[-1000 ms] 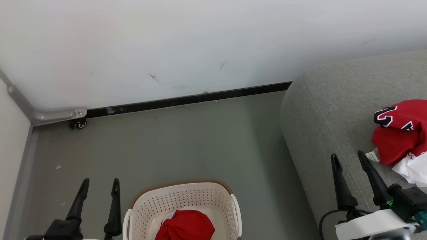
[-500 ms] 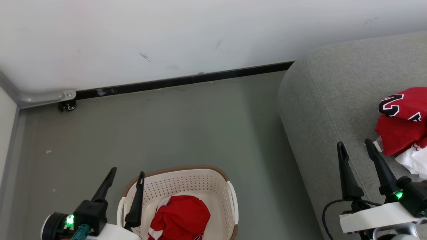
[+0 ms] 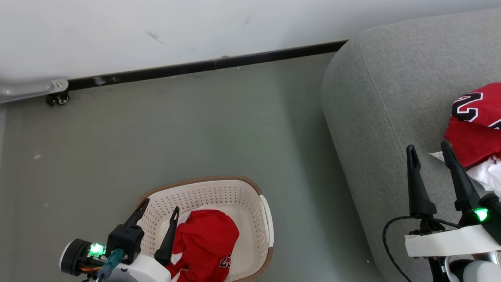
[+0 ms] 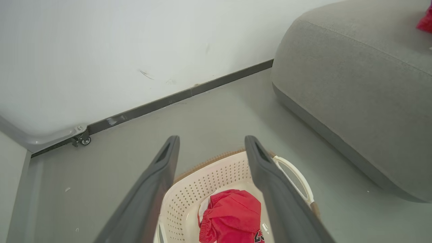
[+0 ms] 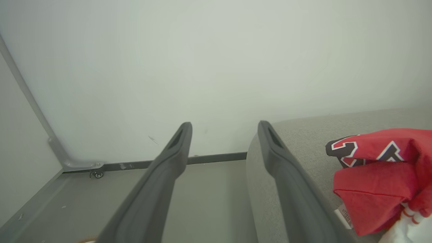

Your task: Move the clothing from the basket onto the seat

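A red garment (image 3: pixel 205 241) with small lettering lies crumpled in the cream perforated basket (image 3: pixel 203 183) on the floor. My left gripper (image 3: pixel 161 205) is open and hangs over the basket's left side, its right finger beside the red cloth, nothing between the fingers. In the left wrist view, the open left gripper (image 4: pixel 212 138) frames the basket (image 4: pixel 216 175) and the red garment (image 4: pixel 233 216). A red jersey (image 3: pixel 475 129) with black-and-white numerals lies on the grey seat (image 3: pixel 372 98). My right gripper (image 3: pixel 428 146) stands open above the seat, just left of the jersey (image 5: pixel 378 168).
A white wall with a black skirting strip (image 3: pixel 203 64) runs behind the grey floor. A small caster on a grey bracket (image 3: pixel 56 98) sits at the far left. Open floor (image 3: pixel 235 125) lies between the basket and the seat's rounded end (image 4: pixel 354 84).
The head camera has tilted down, so the whole picture has shifted up. My left gripper has moved right, from beside the basket to over its left side. The right gripper stays open over the seat.
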Tool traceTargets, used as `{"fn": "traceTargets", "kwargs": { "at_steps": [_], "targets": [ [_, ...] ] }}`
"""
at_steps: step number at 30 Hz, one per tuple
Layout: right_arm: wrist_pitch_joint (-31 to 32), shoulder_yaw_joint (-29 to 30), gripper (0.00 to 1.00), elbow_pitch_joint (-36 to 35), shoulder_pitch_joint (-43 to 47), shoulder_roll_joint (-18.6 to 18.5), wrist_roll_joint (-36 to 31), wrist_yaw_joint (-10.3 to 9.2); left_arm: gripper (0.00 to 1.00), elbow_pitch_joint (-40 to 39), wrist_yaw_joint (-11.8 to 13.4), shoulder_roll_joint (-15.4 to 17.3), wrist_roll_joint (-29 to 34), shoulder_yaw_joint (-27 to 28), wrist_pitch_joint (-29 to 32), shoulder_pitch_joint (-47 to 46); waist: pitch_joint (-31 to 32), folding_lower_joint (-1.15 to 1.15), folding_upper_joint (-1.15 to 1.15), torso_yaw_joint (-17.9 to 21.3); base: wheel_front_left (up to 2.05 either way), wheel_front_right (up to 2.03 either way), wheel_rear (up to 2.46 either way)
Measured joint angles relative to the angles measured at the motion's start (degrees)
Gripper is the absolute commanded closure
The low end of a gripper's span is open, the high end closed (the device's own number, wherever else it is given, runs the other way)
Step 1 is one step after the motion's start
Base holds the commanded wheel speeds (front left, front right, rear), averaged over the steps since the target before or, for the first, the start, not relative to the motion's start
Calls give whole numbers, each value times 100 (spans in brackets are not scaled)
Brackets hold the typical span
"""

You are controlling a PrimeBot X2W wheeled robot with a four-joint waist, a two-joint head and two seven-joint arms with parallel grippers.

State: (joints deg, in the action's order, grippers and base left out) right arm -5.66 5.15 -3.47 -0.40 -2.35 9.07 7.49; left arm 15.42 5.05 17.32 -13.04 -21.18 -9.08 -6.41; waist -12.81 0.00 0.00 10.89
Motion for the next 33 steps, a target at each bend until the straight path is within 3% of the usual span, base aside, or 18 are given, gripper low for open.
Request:
{"fn": "traceTargets", "kwargs": {
  "at_steps": [33],
  "targets": [
    [-342,-37,0,-177,-703,0,165,0,0,1711,-450,197,691,-519,109,-1284,-1372,0,0,318,0,0,0]
  ]
}}
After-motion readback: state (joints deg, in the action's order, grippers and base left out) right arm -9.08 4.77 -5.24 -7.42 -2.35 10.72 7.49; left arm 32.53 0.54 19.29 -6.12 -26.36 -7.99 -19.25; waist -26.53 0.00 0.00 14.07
